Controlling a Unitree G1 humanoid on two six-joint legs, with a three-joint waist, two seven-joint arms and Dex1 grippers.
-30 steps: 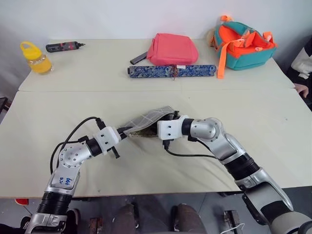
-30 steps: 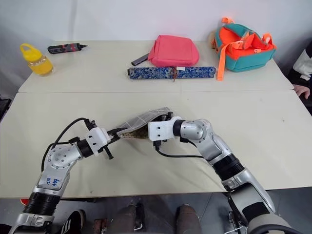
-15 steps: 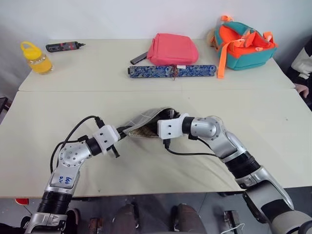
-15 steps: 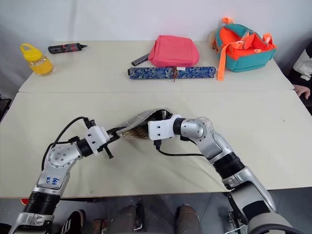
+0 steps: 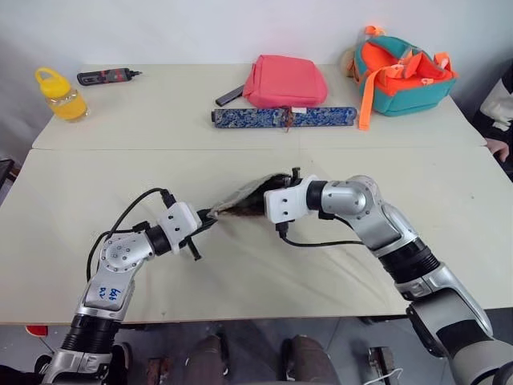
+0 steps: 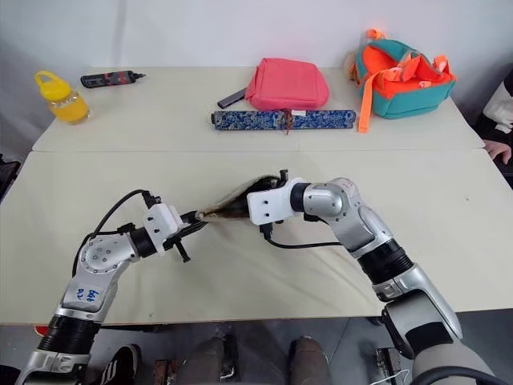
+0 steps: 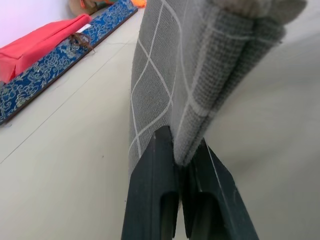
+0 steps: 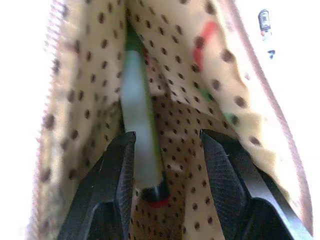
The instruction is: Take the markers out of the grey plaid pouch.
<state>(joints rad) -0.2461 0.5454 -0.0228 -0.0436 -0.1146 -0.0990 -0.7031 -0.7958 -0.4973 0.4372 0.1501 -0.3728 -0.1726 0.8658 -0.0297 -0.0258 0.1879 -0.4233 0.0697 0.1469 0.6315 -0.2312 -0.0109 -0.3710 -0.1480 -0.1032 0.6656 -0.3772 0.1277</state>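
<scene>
Our left gripper (image 7: 186, 165) is pinching the grey plaid pouch (image 7: 165, 95); our right gripper (image 8: 167, 145), fingers apart, is reaching inside, flanking a marker (image 8: 137, 120), its far end hidden by lining.

Bright even light, soft shadows, overexposed blurry close-up inside pouch lining (image 8: 195, 130)
</scene>
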